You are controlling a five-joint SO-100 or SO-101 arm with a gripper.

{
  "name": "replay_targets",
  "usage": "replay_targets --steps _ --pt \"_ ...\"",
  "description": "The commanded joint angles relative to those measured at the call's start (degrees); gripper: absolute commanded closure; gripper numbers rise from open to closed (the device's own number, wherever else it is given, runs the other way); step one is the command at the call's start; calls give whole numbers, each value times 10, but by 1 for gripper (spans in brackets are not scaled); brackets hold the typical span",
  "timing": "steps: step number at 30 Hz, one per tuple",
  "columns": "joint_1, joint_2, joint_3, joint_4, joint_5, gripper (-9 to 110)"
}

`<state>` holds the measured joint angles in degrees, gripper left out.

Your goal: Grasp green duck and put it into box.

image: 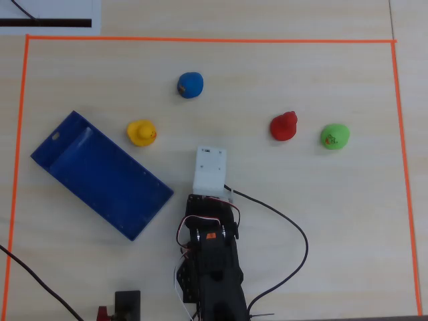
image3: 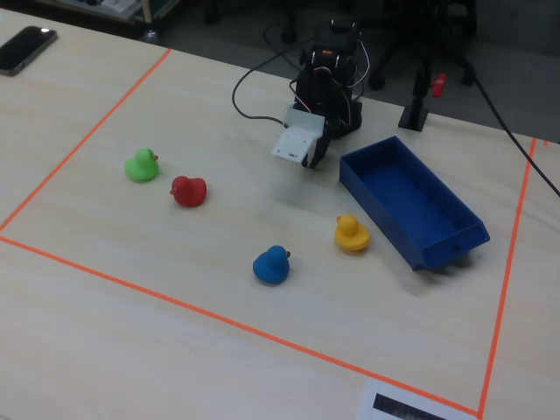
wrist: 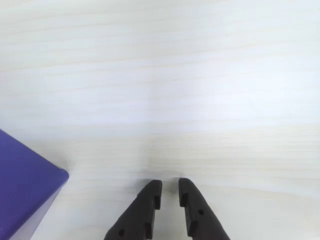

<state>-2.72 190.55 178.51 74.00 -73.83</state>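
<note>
The green duck (image: 334, 136) sits on the light wood table at the right of the overhead view, and at the left of the fixed view (image3: 141, 164). The dark blue box (image: 100, 175) lies empty at the left of the overhead view; it also shows in the fixed view (image3: 411, 206), and one corner shows in the wrist view (wrist: 20, 185). My gripper (wrist: 170, 186) hangs over bare table just right of that corner, far from the green duck. Its black fingers stand a narrow gap apart with nothing between them. In the overhead view the white wrist housing (image: 209, 169) hides the fingers.
A red duck (image: 284, 126) sits just left of the green duck. A yellow duck (image: 142, 132) sits by the box's far side and a blue duck (image: 190, 85) beyond it. Orange tape (image: 200, 40) frames the work area. Black cables (image: 294, 227) trail beside the arm's base.
</note>
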Motion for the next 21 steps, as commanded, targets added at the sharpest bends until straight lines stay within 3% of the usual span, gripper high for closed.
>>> replay_targets --steps 1,18,21 --pt "4 -8 -3 11 4 100" --pt "13 -8 -3 9 -9 101" --pt "53 -22 -24 -40 -11 101"
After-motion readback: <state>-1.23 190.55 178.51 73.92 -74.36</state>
